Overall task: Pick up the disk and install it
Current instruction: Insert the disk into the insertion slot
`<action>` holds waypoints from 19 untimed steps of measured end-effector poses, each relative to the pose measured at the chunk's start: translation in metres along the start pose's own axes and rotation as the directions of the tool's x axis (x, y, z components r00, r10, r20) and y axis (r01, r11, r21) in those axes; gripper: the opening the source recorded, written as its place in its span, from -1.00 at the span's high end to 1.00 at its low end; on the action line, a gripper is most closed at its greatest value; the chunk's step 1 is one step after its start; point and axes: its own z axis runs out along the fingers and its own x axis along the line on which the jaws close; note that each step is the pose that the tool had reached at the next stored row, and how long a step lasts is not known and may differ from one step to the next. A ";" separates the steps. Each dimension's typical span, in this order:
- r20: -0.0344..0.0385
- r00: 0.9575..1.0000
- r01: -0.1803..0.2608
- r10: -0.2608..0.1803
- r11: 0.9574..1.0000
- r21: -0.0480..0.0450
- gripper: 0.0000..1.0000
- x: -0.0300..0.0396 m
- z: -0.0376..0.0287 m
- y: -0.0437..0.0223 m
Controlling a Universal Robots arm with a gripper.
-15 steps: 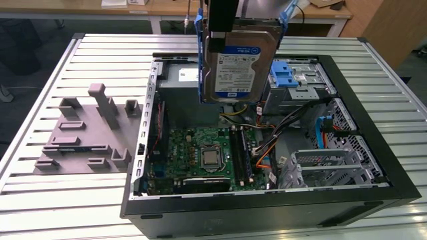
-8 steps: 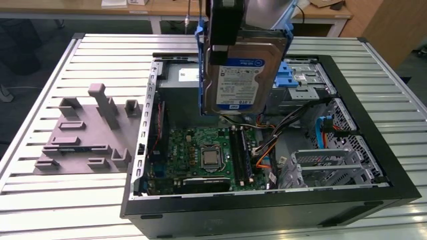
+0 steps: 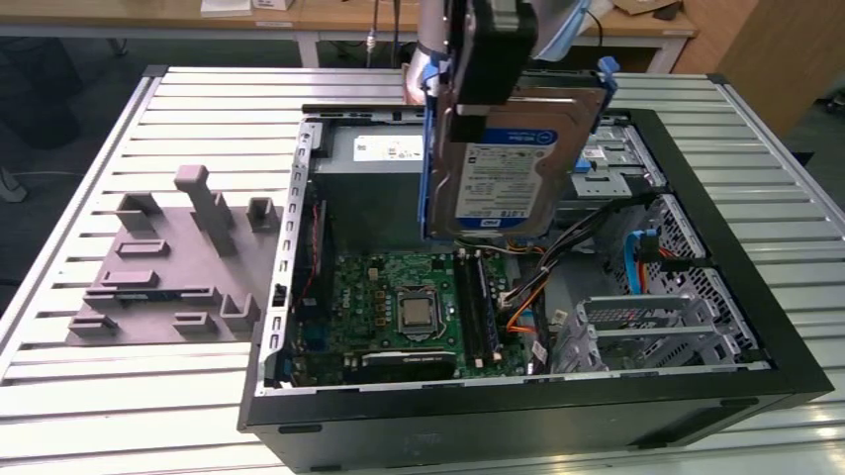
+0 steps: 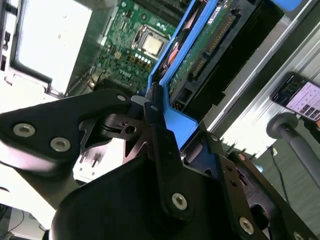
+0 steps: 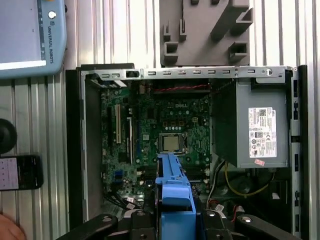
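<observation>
Operator: Disk [image 3: 509, 163] first. Where is it?

Observer: It hangs directly below the end effector [image 3: 476, 99], stood on edge, with its white-and-blue label facing the exterior view. It is off the table [image 3: 198, 109] and held over the open computer case [image 3: 528, 421], not seated in any bay.

Operator: And the grip?

Observer: Pinching. In the second wrist view the black fingers [image 4: 160, 145] press together on the rim of the blue carrier [image 4: 180, 122] that frames the drive.

Operator: What lies beneath the end effector?

Observer: The green motherboard [image 5: 150, 125]. In the first wrist view its square processor socket [image 5: 171, 143] sits just past the far end of the carrier. The disk's lower edge looks apart from the board, though I cannot tell by how much.

Operator: Anything else around it?

Observer: A grey power supply box [image 5: 235, 125] with a white sticker sits inside the case, off to one side of the end effector. Outside the case, toward the exterior view's left of the end effector, a grey fixture block [image 3: 158, 267] rests on the slatted table. On the opposite side of the case from the power supply, a phone [image 5: 17, 172] lies on the table, with the edge of a hand [image 5: 7, 232] just beside it.
</observation>
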 end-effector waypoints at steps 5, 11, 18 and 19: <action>0.000 1.000 0.000 0.000 1.000 0.000 0.27 0.0020 0.0013 -0.0055; 0.000 1.000 0.000 0.000 1.000 0.000 0.27 0.0198 0.0028 -0.0064; 0.000 1.000 0.000 0.000 1.000 0.000 0.27 0.0295 0.0037 -0.0203; 0.000 1.000 0.000 0.000 1.000 0.000 0.27 0.0297 0.0038 -0.0218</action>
